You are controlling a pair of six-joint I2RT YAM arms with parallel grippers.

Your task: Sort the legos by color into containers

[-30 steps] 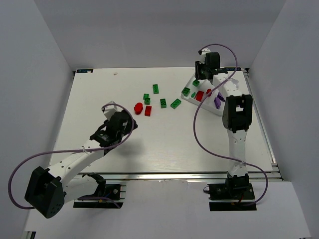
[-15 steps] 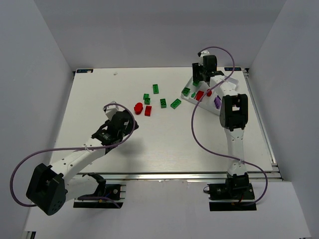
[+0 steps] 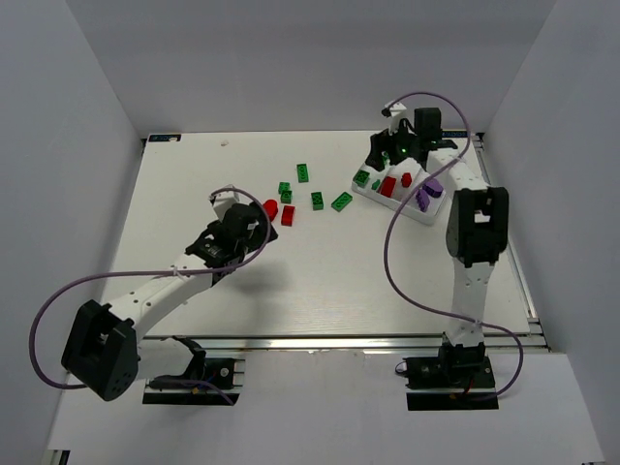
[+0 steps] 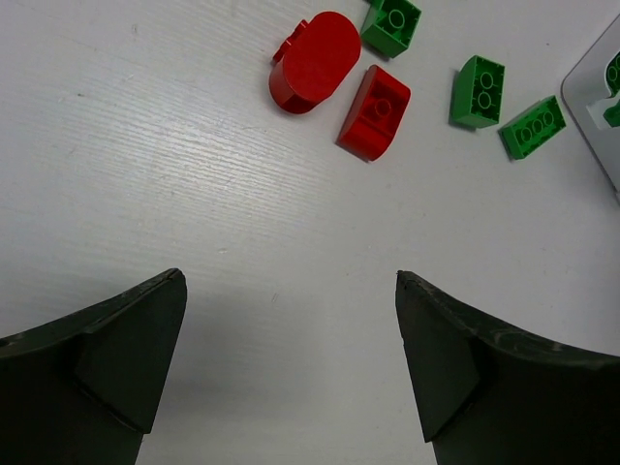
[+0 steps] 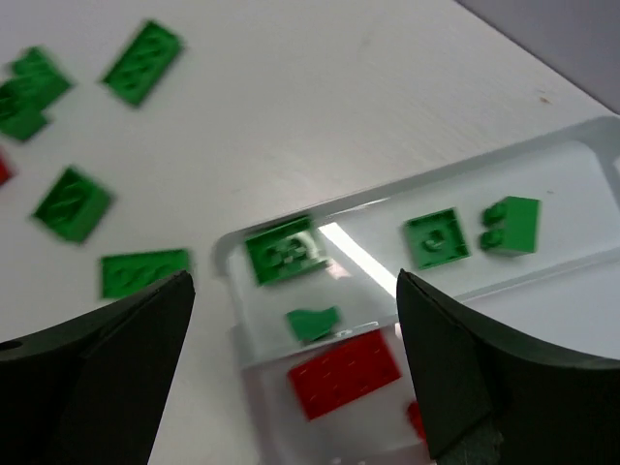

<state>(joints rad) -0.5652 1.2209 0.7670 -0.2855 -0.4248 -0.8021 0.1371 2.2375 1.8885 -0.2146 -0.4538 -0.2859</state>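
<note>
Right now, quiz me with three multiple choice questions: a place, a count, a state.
1. Where is the white tray? A near left; B far right; C centre.
2. Red legos loose on the table? A none; B five; C two.
3. The left end effector is: A open, empty; B gripping a lego; C unseen.
Answers: B, top view shows it far right; C, two lie ahead of the left wrist camera; A, jaws apart over bare table.

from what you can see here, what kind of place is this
Probably a robot lab test cell: a white table boxed in by plain grey walls, a left arm and right arm bolted at its near edge, and legos with a divided tray as props.
</note>
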